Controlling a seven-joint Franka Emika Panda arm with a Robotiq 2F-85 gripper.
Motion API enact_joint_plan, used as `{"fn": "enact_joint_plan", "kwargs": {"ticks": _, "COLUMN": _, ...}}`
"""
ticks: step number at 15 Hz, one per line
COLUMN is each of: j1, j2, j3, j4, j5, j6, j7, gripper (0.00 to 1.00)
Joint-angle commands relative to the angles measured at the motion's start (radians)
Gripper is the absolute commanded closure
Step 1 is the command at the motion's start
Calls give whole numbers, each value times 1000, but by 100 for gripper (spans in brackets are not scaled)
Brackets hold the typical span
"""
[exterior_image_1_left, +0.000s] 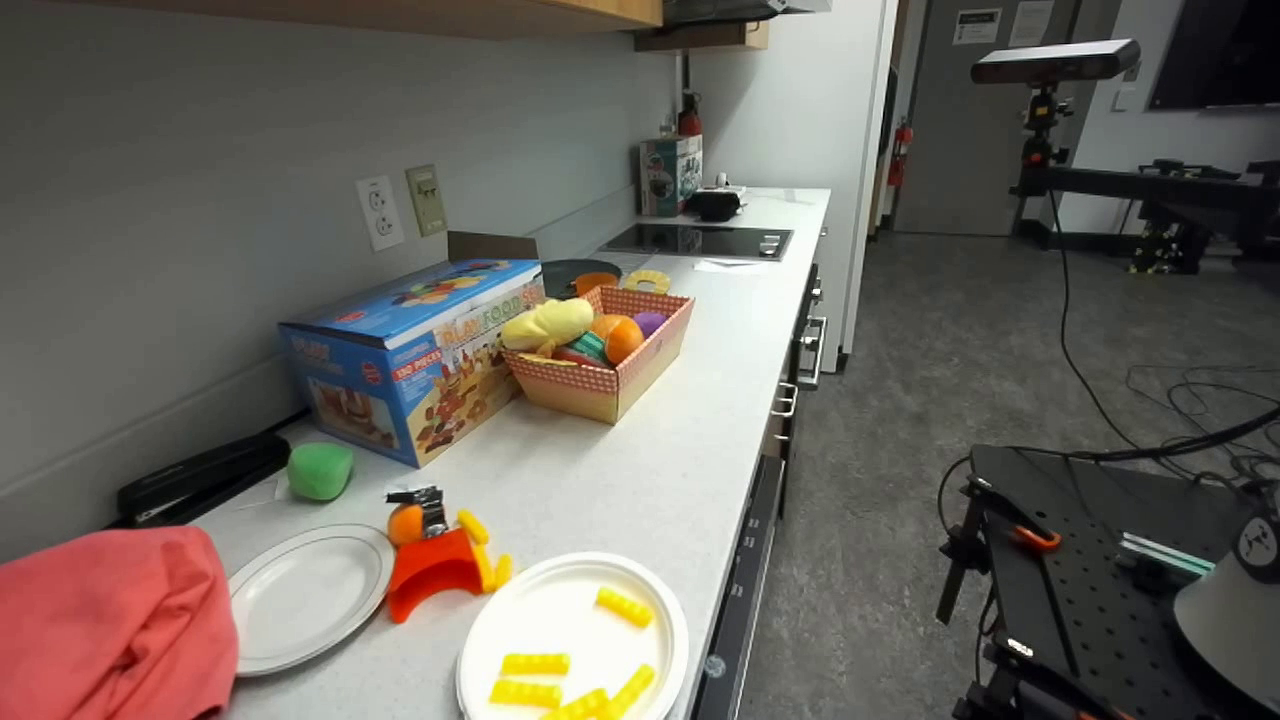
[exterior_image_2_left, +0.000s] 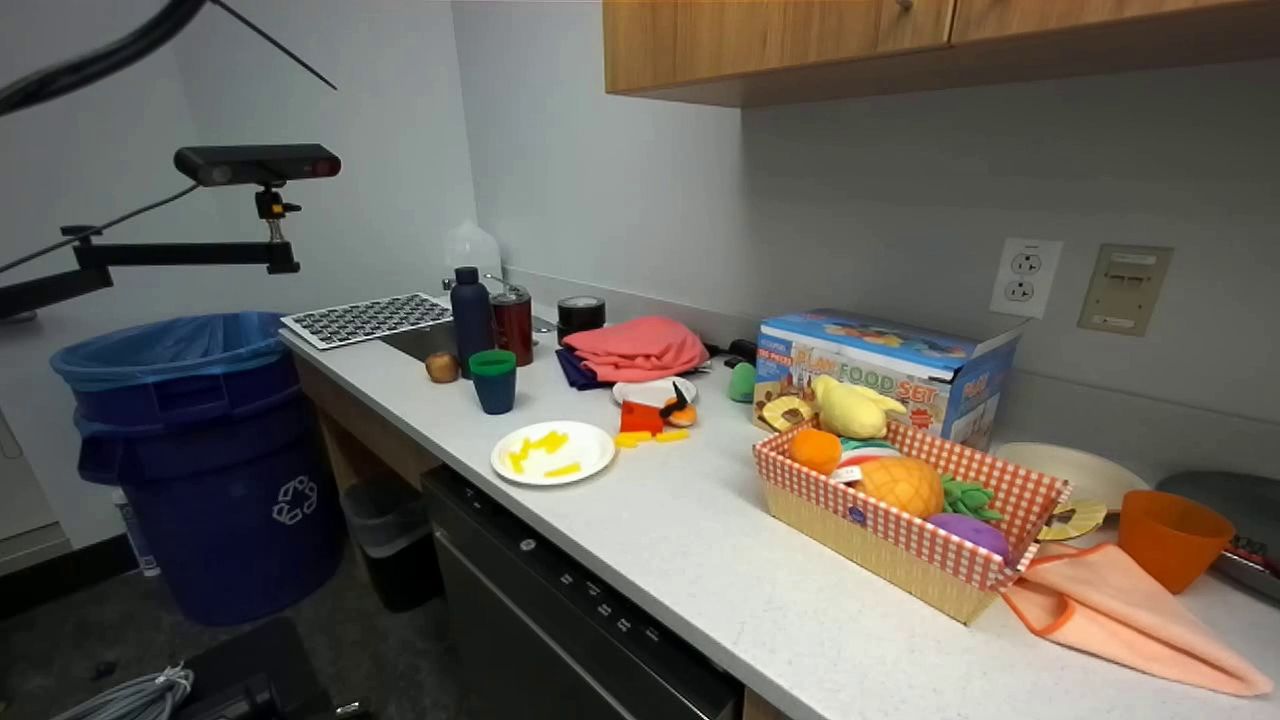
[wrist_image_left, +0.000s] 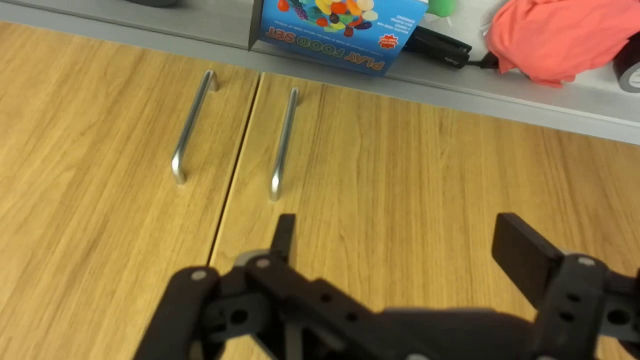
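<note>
Here's a tan wooden cabinet door (wrist_image_left: 410, 165) filling the wrist view's centre, its silver metal bar handle (wrist_image_left: 284, 145) by the left edge, presumably for leverage! In front, the black gripper (wrist_image_left: 395, 225) stands wide, holding nothing; top of frame, a blue cardboard food-set box (wrist_image_left: 340, 35).

Wooden cabinet door (wrist_image_left: 410, 190), silver-handled, closed

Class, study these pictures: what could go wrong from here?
The open jaws might bump the cabinet or catch a handle. The plate of yellow sticks sits near the edge of the counter; a knock could tip it. A yellow toy piled high in the basket may fall out.
</note>
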Motion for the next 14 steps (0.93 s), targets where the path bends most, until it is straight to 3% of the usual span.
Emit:
{"fn": "enact_joint_plan", "kwargs": {"ticks": 1, "j1": 19, "j2": -65, "j3": 44, "j4": -60, "j5": -62, "j6": -15, "j7": 101, "gripper": 0}}
{"fn": "enact_joint_plan", "kwargs": {"ticks": 3, "j1": 19, "j2": -78, "j3": 67, "j4": -73, "j5": -71, "j6": -28, "j7": 139, "gripper": 0}}
{"fn": "enact_joint_plan", "kwargs": {"ticks": 5, "j1": -15, "j2": -172, "j3": 17, "j4": -255, "j5": -6, "j6": 16, "j7": 61, "gripper": 0}}
{"fn": "enact_joint_plan", "kwargs": {"ticks": 6, "j1": 6, "j2": -76, "j3": 48, "j4": -96, "j5": -39, "j6": -14, "j7": 102, "gripper": 0}}
{"fn": "enact_joint_plan", "kwargs": {"ticks": 9, "j1": -9, "j2": -128, "j3": 13, "j4": -200, "j5": -29, "j6": -8, "j7": 81, "gripper": 0}}
{"fn": "enact_joint_plan", "kwargs": {"ticks": 14, "j1": -10, "j2": -150, "j3": 15, "j4": -227, "j5": -26, "j6": -7, "j7": 79, "gripper": 0}}
